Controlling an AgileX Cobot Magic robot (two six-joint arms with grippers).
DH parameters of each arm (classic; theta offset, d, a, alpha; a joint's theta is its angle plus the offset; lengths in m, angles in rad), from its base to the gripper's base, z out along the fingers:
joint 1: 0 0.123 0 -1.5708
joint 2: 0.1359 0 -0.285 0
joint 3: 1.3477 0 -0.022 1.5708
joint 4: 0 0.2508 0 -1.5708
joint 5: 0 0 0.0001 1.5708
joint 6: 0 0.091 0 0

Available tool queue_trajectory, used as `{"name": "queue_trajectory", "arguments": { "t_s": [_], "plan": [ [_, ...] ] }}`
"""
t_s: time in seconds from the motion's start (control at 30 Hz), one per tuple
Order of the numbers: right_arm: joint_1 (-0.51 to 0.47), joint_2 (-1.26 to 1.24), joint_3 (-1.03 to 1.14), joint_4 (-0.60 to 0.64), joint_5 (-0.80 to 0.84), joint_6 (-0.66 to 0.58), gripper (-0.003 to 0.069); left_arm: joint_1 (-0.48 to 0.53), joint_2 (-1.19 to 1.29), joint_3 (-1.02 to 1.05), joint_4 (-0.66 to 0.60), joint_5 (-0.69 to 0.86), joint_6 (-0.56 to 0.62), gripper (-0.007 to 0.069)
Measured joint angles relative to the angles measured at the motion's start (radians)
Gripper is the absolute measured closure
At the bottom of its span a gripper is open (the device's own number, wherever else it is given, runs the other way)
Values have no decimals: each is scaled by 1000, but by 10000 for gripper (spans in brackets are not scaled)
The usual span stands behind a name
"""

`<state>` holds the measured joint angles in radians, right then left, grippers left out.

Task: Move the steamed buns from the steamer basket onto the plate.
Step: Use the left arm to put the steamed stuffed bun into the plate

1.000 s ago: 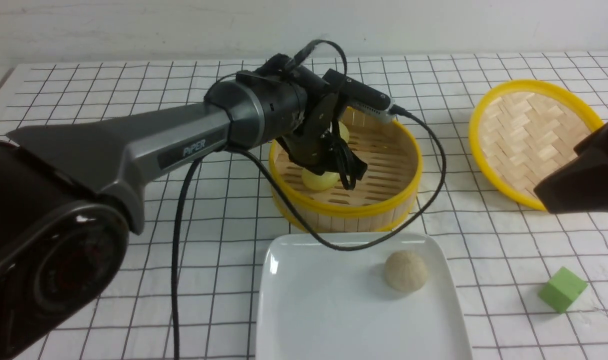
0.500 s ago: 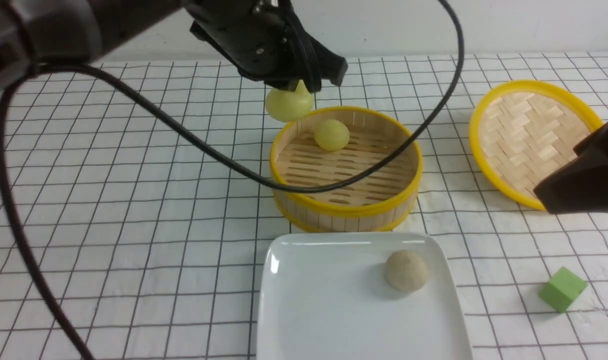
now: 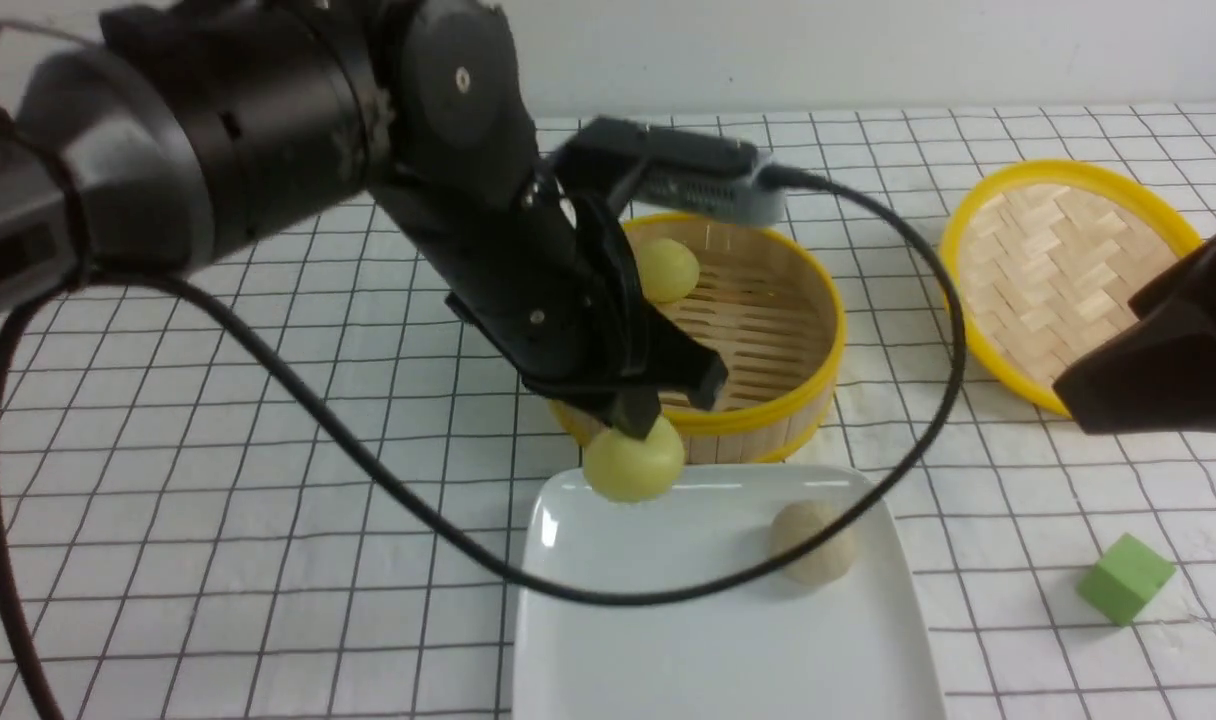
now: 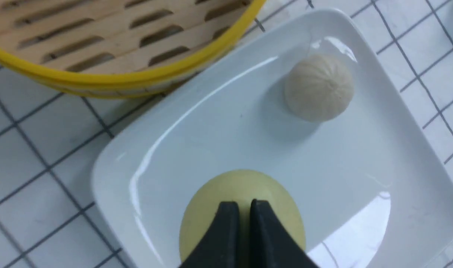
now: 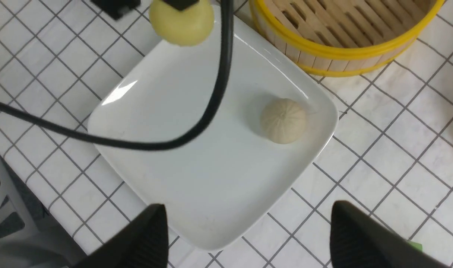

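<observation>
Plate (image 3: 668, 620): carry the load inward over bare surface, clear of the beige bun (image 3: 811, 543), and lower it before release. Steamer basket (image 3: 818, 300) holds one yellow bun (image 3: 665, 270). Left arm slants down. Left gripper (image 3: 640, 420) pinches the held bun (image 3: 633, 465) above the plate's basket-side edge. Right gripper (image 5: 249, 214) is wide and empty.
</observation>
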<state>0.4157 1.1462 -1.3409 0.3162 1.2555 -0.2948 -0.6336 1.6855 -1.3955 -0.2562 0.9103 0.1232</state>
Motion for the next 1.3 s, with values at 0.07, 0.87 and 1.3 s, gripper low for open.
{"name": "queue_trajectory", "arguments": {
  "t_s": [0.07, 0.87, 1.3],
  "plan": [
    [0, 0, 0, 1, 0, 0, 101, 0, 1, 36, -50, -42, 44, 595],
    [0, 0, 0, 57, 0, -5, 101, 0, 132, 118, -246, -180, 305, 592],
    [0, 0, 0, 52, 0, -18, 101, 0, 147, 118, -188, -256, 248, 592]
  ]
}}
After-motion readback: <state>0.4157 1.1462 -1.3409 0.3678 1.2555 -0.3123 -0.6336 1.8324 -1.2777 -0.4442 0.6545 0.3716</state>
